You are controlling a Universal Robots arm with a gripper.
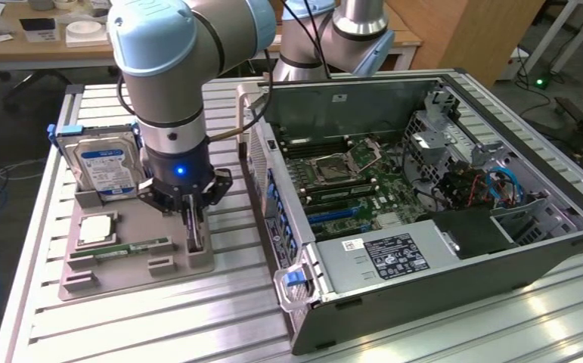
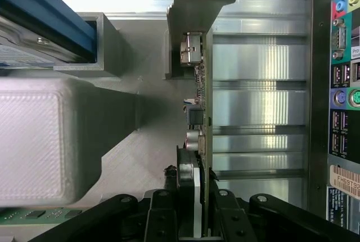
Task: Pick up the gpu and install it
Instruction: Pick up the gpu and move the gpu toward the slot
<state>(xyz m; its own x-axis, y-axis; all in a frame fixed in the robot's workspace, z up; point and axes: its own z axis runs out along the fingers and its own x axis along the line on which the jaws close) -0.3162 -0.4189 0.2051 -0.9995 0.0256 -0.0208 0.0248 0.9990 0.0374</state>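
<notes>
Black gripper (image 2: pixel 194 211) is right at the lens: you've got its fingers (image 2: pixel 164 208) on either side of the gpu (image 2: pixel 203 101), a thin dark circuit card with a grey metal end bracket. Looks clamped on the card, though actual contact is hard to confirm. Card stands on edge in the grey plastic fixture tray (image 1: pixel 119 272), beside the open black computer case (image 1: pixel 442 189). Blue-labelled silver hard drive (image 1: pixel 104 166) stands upright in the same tray.

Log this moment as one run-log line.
phase: grasp | tool: closed on gpu | gpu: upright in grey holder | computer case: open
</notes>
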